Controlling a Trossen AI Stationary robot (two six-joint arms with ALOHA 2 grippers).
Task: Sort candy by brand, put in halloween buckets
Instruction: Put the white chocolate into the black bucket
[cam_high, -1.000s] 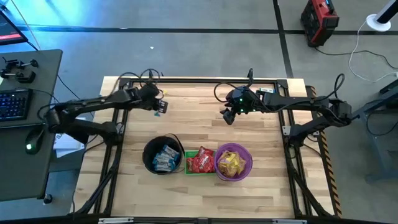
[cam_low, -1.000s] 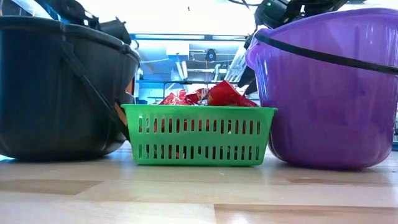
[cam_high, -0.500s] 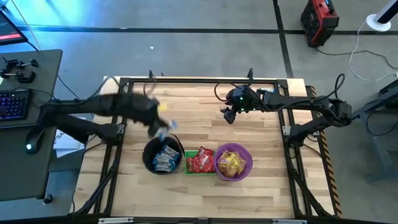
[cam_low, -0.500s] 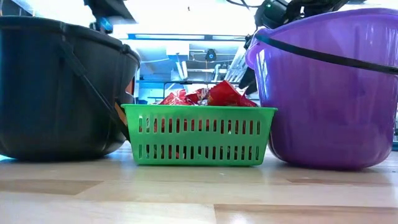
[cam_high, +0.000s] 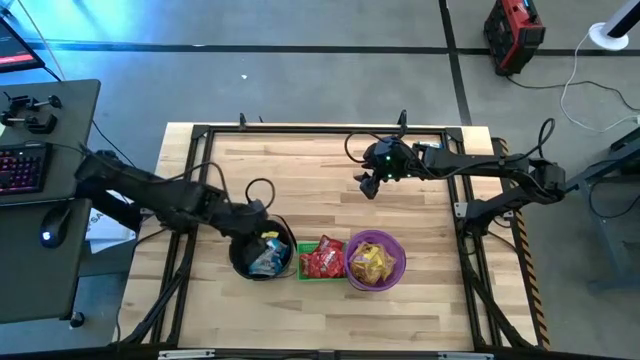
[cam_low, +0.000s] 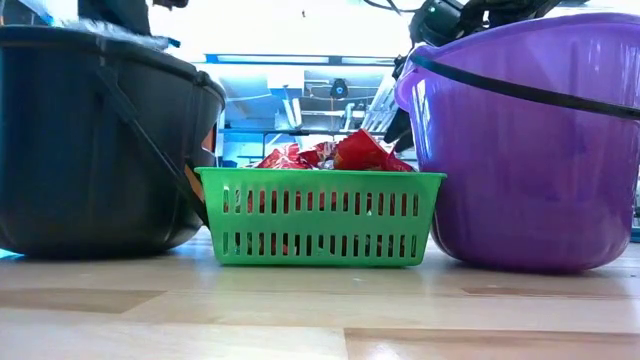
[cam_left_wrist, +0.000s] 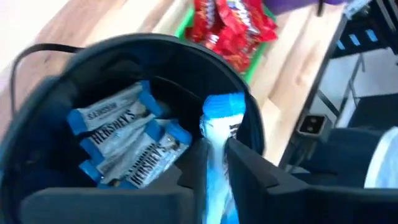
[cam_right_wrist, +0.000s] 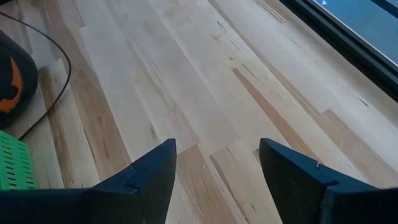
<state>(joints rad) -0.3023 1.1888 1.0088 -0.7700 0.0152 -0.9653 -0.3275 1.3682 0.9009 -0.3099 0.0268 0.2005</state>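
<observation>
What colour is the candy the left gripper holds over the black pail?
Blue and white candy, clearest in the left wrist view.

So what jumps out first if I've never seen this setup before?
The left gripper holds a blue-and-white candy over the black pail, which already has matching candies inside. Beside it, in a row, sit a green basket of red candy and a purple bucket of yellow candy.
</observation>
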